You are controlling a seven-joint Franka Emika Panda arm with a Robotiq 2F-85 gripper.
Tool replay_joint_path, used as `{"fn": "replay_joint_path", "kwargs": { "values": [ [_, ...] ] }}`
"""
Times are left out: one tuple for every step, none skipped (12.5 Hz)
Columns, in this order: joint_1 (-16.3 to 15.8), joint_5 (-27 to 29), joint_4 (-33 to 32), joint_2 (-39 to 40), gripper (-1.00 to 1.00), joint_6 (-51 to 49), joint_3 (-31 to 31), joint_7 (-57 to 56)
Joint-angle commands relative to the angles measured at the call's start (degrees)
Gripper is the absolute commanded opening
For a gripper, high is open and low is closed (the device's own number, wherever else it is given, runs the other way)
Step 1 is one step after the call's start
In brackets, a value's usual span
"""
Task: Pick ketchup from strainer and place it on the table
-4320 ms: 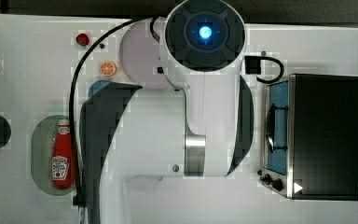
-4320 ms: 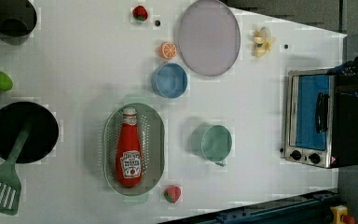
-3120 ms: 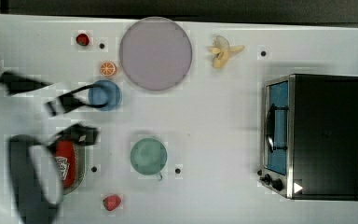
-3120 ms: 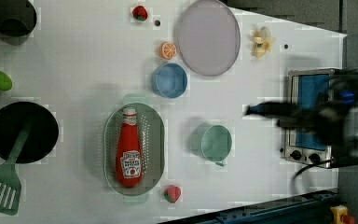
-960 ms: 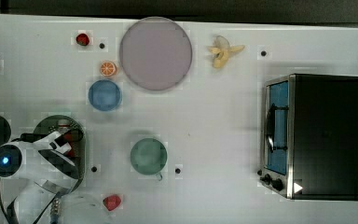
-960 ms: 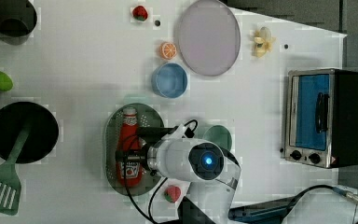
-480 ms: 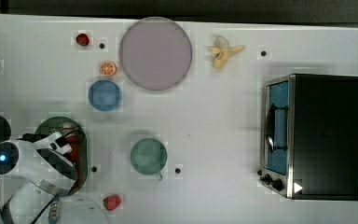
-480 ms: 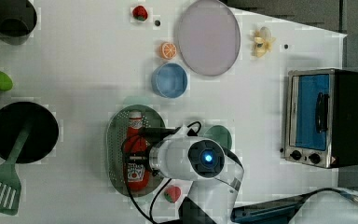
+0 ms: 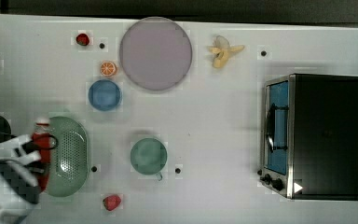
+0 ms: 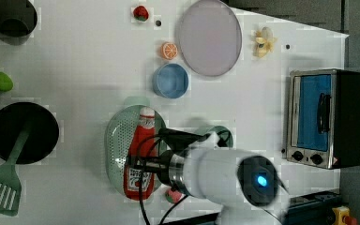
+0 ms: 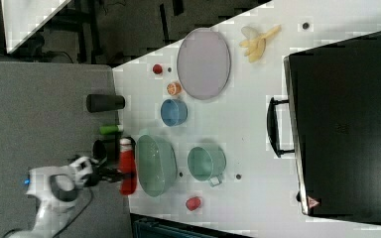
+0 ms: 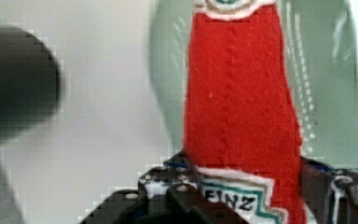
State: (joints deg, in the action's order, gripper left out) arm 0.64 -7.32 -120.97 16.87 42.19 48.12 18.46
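Note:
The ketchup (image 10: 140, 140), a red bottle with a white cap and label, is held in my gripper (image 10: 143, 165), which is shut on its lower body. In the wrist view a dark finger (image 12: 168, 193) presses each side of the ketchup (image 12: 242, 93) by the label. The right view shows the ketchup (image 11: 126, 166) lifted clear of the pale green strainer (image 11: 156, 166), with the gripper (image 11: 113, 174) beside it. In the top view the ketchup (image 9: 40, 139) lies over the strainer's (image 9: 70, 156) left edge, above the white table (image 9: 214, 121).
A teal cup (image 9: 148, 156) and a strawberry (image 9: 112, 202) sit to the top view's right of the strainer, with a blue bowl (image 9: 105, 94) above it. A purple plate (image 9: 155, 52), a banana (image 9: 224, 50) and a toaster oven (image 9: 317, 135) lie farther off. A black bowl with a spatula (image 10: 21, 133) sits at the left view's left.
The gripper closed on the ketchup and raised it out of the strainer. The arm has shifted toward the top view's lower left.

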Motion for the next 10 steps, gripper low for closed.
{"fn": "replay_joint_path", "kwargs": {
  "values": [
    [1.96, 3.60, 6.96, -3.26, 0.21, -8.88, 1.21, -5.64],
    [2.59, 5.53, 9.25, -4.03, 0.21, -13.51, 1.09, -7.95],
    [3.42, 7.12, 11.70, -4.51, 0.21, -18.06, 0.93, -10.14],
    [4.51, 7.48, 14.04, -4.78, 0.21, -22.18, 0.62, -11.94],
    [5.80, 7.46, 16.25, -5.06, 0.21, -25.32, 0.22, -13.88],
    [7.22, 7.39, 18.08, -5.39, 0.21, -27.52, -0.39, -15.40],
    [8.76, 7.39, 19.42, -5.88, 0.21, -28.71, -1.19, -16.80],
    [10.34, 7.26, 20.26, -6.41, 0.21, -28.80, -2.21, -17.39],
    [11.84, 7.03, 20.57, -7.14, 0.21, -28.79, -3.39, -17.85],
    [13.20, 6.80, 20.56, -7.92, 0.21, -28.79, -4.70, -18.40]
  ]
}}
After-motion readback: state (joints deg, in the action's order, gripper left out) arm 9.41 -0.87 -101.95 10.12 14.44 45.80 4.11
